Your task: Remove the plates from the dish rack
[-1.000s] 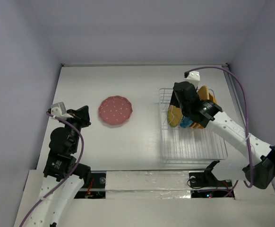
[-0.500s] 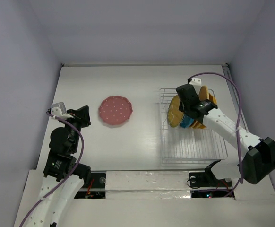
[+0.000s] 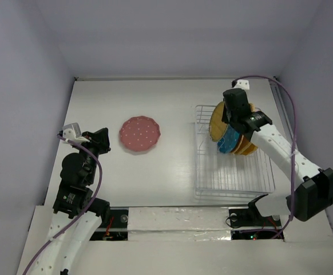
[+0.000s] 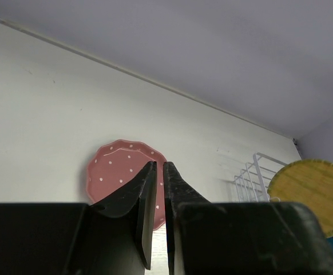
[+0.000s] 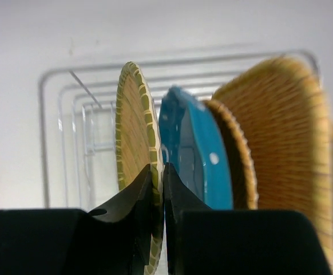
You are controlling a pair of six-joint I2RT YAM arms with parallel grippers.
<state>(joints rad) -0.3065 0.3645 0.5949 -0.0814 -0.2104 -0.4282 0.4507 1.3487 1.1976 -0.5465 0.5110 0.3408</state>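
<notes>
The white wire dish rack [image 3: 235, 189] lies at the right, and shows in the wrist views [image 4: 252, 175] [image 5: 63, 114]. Standing on edge in it are a yellow woven plate [image 3: 218, 121] [image 5: 133, 132] [image 4: 309, 183], a teal dotted plate [image 3: 229, 142] [image 5: 189, 149] and orange plates [image 3: 250, 146] [image 5: 281, 132]. My right gripper [image 3: 230, 117] [image 5: 158, 169] is over the rack, shut on the yellow plate's rim. The pink dotted plate [image 3: 139, 134] [image 4: 112, 172] lies flat on the table. My left gripper [image 3: 103, 138] [image 4: 155, 164] is shut and empty, to the left of the pink plate.
White table [image 3: 172, 97] with grey-violet walls on three sides. The right wall stands close to the rack's right side. A purple cable [image 3: 289, 123] loops from the right wrist over the rack's far right.
My right gripper has moved up and toward the far end of the rack, and the yellow plate has shifted that way with it. The left arm has not moved.
</notes>
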